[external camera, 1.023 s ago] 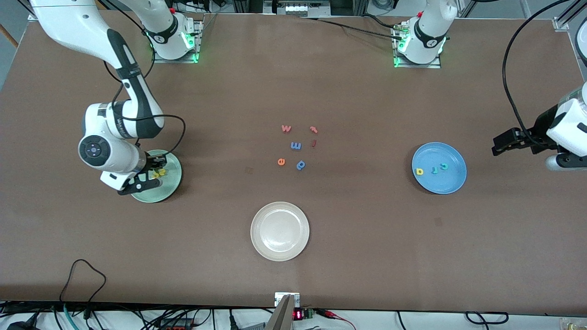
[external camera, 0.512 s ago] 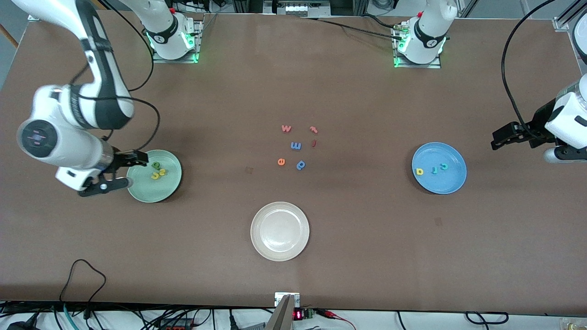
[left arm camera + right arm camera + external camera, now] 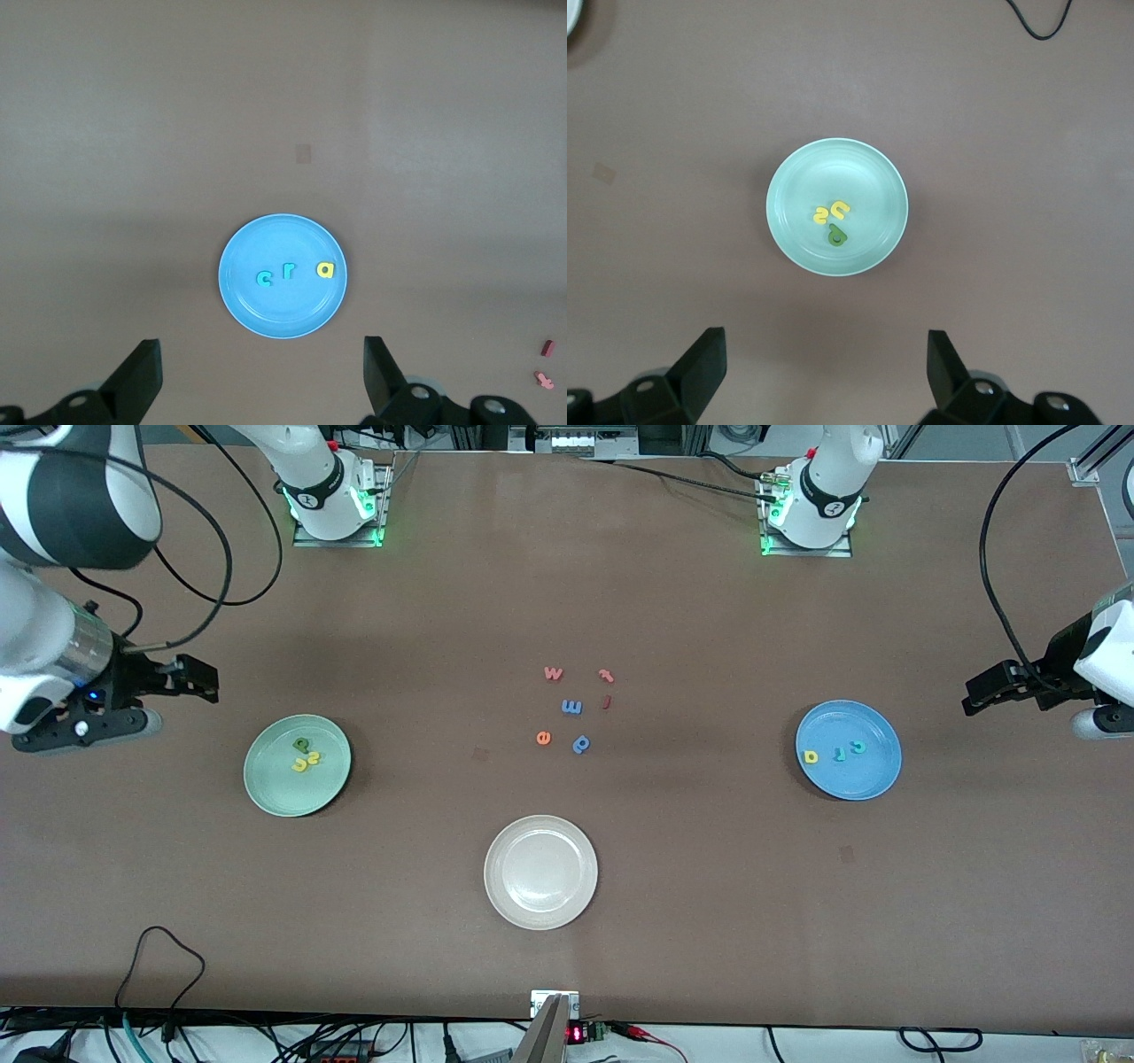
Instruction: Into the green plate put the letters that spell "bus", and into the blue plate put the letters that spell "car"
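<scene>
The green plate (image 3: 283,788) holds a green b (image 3: 301,744) and, just beside it, a yellow u (image 3: 313,759) and a yellow s (image 3: 299,765). In the right wrist view the same plate (image 3: 799,181) shows the b (image 3: 836,235), u (image 3: 841,209) and s (image 3: 821,214). My right gripper (image 3: 186,707) hangs open and empty over bare table beside that plate. The blue plate (image 3: 855,779) carries a yellow a (image 3: 810,756), teal r (image 3: 838,755) and teal c (image 3: 857,747). My left gripper (image 3: 983,695) waits open over the table's end beside it.
A cream-white plate (image 3: 540,872) lies near the front edge, at mid-table. Several loose letters sit in the middle: a w (image 3: 553,673), an m (image 3: 571,707), an e (image 3: 543,737), a blue p (image 3: 580,743) and two small red pieces. A black cable (image 3: 159,957) loops at the front edge.
My right gripper has opened over the green plate, risen and drawn off toward the right arm's end of the table. All three letters stay in the plate. The left gripper barely shifted.
</scene>
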You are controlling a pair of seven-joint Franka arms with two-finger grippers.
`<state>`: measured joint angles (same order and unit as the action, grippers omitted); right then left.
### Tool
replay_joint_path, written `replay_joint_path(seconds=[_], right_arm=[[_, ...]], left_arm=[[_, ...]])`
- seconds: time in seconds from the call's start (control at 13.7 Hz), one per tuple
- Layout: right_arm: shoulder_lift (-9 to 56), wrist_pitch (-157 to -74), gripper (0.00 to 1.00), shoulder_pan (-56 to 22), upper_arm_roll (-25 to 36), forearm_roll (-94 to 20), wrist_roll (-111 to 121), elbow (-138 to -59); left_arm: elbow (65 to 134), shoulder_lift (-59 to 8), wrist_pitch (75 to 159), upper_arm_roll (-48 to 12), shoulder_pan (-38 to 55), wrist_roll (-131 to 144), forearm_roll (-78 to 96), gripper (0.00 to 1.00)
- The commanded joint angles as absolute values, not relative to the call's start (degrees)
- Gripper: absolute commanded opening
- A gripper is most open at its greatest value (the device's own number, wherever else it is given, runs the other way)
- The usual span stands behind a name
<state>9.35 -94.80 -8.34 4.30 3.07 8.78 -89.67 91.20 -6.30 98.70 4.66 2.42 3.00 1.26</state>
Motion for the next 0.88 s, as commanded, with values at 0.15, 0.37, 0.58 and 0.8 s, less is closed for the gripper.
replay_joint_path(seconds=[0.15,0.37,0.58,0.8], right_arm=[[4.7,-95.3,1.0,-7.5,3.9,2.8,7.7,-93.6],[4.9,-94.7,1.0,-7.7,3.8,3.3,0.3,-92.4],[4.9,-94.5,1.0,-7.3,3.8,3.3,0.1,-92.5],[4.9,-94.6,1.0,-6.9,4.0,3.0,2.9,-92.4]], left_arm=[[91.2,-6.0,96.6,4.7,1.1,1.5,1.8,1.0],[91.1,-6.3,96.9,4.3,1.2,1.6,1.9,1.0],[90.9,-6.0,96.6,4.1,1.2,1.6,1.9,1.0],[90.9,-5.5,96.2,4.0,1.2,1.6,1.9,1.0]])
